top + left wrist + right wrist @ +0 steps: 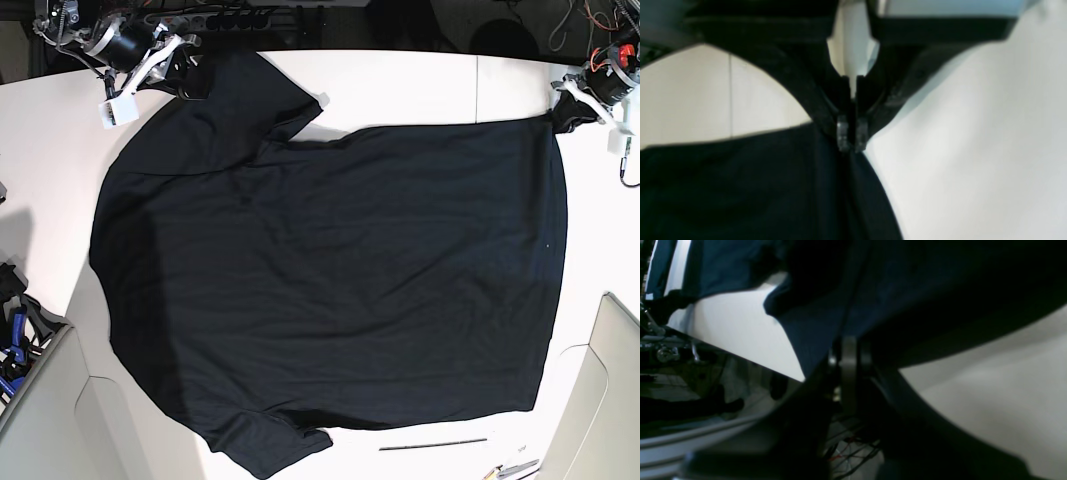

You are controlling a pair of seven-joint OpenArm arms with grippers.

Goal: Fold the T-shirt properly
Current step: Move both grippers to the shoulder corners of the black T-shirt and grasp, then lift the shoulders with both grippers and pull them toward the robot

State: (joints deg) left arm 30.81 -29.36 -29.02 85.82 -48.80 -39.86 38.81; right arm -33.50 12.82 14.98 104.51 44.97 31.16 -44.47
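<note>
The large plain black short-sleeved T-shirt of soft matte cloth (330,270) lies spread nearly flat over the broad white tabletop (400,85), its hem toward the left pincer (566,112) and its sleeves and shoulders toward the right pincer (190,80). Both pincers sit at the table's far edge, well apart, one at each far corner of the garment.

The left pincer (851,138) is clenched on a pinch of the hem corner, the fabric (740,190) gathered into a ridge that runs away from its tips; pale tabletop (973,150) shows on either side of it, with a thin seam in the surface on one side.

The right pincer (848,350) is clamped on the cloth (907,290) by the sleeve, which drapes over its tips (the picture is dark here). Behind it the table edge drops to a cluttered floor with cables (853,453).

A thin dark rod (433,443) lies on the table at the near edge, far from both pincers.
</note>
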